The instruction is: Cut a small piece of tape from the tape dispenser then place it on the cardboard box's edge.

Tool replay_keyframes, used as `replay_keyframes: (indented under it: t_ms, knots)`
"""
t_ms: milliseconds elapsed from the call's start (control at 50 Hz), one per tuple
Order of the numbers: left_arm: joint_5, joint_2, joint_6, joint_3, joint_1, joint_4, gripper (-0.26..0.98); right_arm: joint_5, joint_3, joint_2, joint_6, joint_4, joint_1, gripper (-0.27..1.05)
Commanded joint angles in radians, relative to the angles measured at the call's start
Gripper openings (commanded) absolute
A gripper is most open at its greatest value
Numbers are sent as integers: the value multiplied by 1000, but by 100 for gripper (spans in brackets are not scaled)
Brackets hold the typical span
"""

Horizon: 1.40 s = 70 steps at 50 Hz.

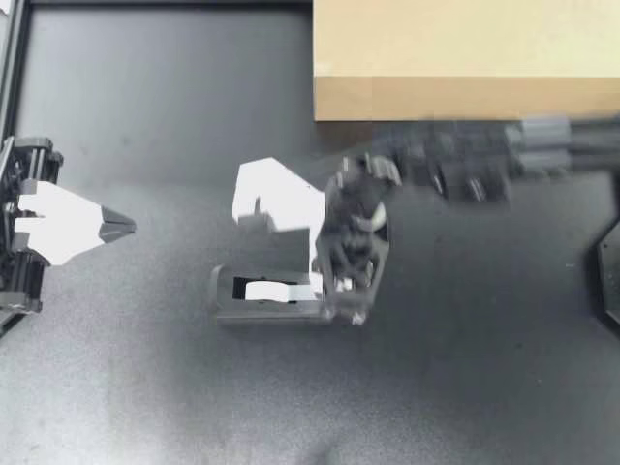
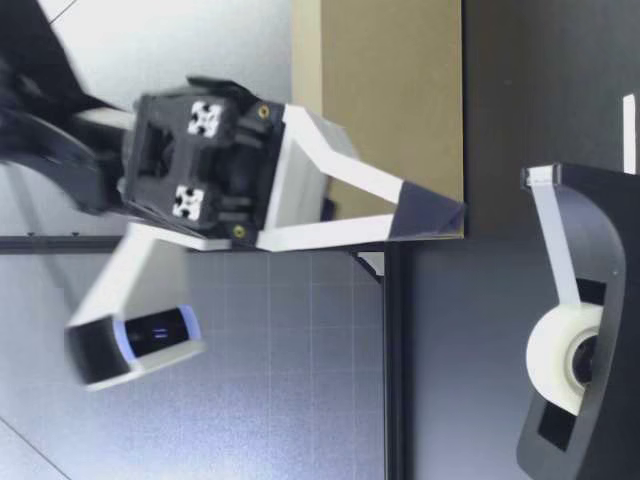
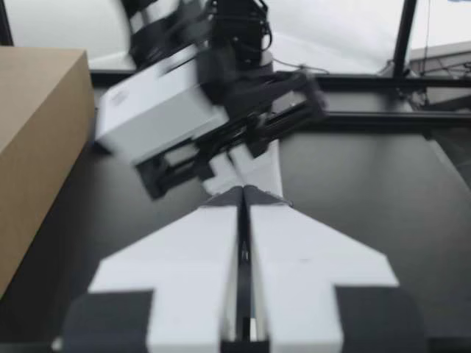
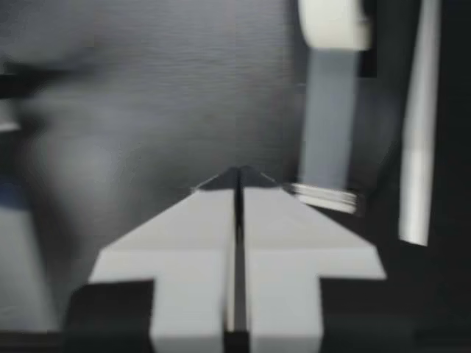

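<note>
The black tape dispenser (image 1: 266, 291) lies in the middle of the table, its white roll (image 1: 264, 289) showing. My right gripper (image 1: 250, 211) is shut and empty, hovering just behind the dispenser, its arm blurred. In the low view my right gripper (image 2: 455, 215) points down at the table, above and beside the dispenser (image 2: 590, 330), where a tape strip (image 2: 555, 240) runs from the roll up to the cutter. From the right wrist, my right gripper (image 4: 239, 174) is beside the cutter end (image 4: 324, 195). My left gripper (image 1: 126, 228) is shut and empty at the far left. The cardboard box (image 1: 465, 58) stands at the back.
The box's near edge (image 1: 465, 116) runs just behind the right arm. In the left wrist view my left gripper (image 3: 241, 193) points at the right arm's blurred wrist (image 3: 158, 110), with the box (image 3: 37, 147) beside it. A dark object (image 1: 610, 271) sits at the table's right edge.
</note>
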<state>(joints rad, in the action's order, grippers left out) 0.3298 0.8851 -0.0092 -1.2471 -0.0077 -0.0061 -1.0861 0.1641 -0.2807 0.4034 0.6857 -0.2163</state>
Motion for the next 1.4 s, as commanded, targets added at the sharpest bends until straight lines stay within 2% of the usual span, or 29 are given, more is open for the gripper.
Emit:
replay_keyframes:
  t_ms: [0,120,240,320,480,520,1120,1380]
  knots:
    - [9,-5,0,14,-2,-3,-12,-25,-26,-8,49,101,-41,-10]
    - [11,-5,-2,14,-2,-3,-12,-21,-41,-49,60,100,-75,-9]
    - [9,-5,-2,12,-2,-3,-12,-26,-60,-84,60,95,-97,-1]
    - [11,-6,-2,11,-2,-5,-12,-26,-72,-103,60,92,-98,9]
    - [9,-6,0,8,-2,-5,-12,-28,-95,-135,60,87,-98,41]
    - [9,-6,-2,6,-2,-5,-12,-32,-95,-140,58,87,-98,44]
    - [9,-6,0,-5,-2,-5,-12,-120,-109,-190,63,130,-97,43]
    - [9,-6,-2,-5,-2,-5,-12,-133,-109,-199,63,144,-87,35]
